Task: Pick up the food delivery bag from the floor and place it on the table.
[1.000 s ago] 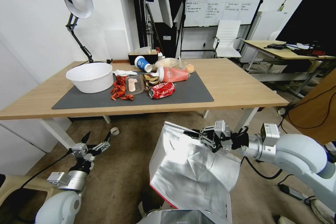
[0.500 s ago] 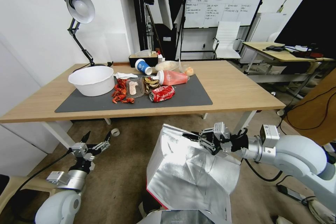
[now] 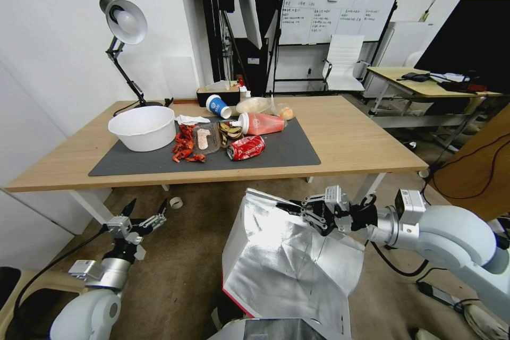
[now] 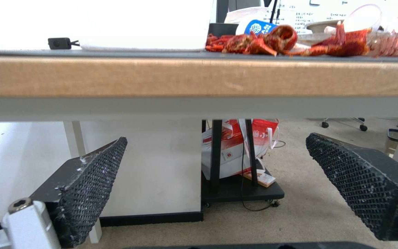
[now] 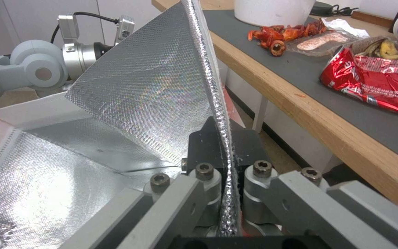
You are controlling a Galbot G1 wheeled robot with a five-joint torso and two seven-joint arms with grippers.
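The right gripper (image 3: pixel 293 207) is pinching the upper rim of the food delivery bag (image 3: pixel 287 260), a large boxy white bag with red edges and crinkled silver foil lining. In the right wrist view its two black fingers (image 5: pixel 208 145) are pressing tight against either side of the foil-wrapped rim, with no gap showing between them and the material. The bag is hanging below and in front of this gripper with its foil-lined inside facing up, a red edge showing at its low corner. I cannot tell whether the bag's bottom is resting on the dull brownish-grey floor (image 3: pixel 180 271).

Beyond and above the right gripper is standing the table (image 3: pixel 350 133), a large rectangular light-wood top on white legs. On its dark grey mat (image 3: pixel 287 149) are lying a crushed red drink can (image 3: pixel 245 147), red crayfish shells (image 3: pixel 183 146) and a round white plastic bowl (image 3: pixel 142 127). The bag is sitting lower than the tabletop and just short of its near edge.

The left gripper (image 3: pixel 144 213) is hovering well apart from the bag, low over the floor, near a white table leg. Its two black mesh-padded fingers (image 4: pixel 93 183) are spread wide with nothing between them, and in the left wrist view the table edge is running above them.
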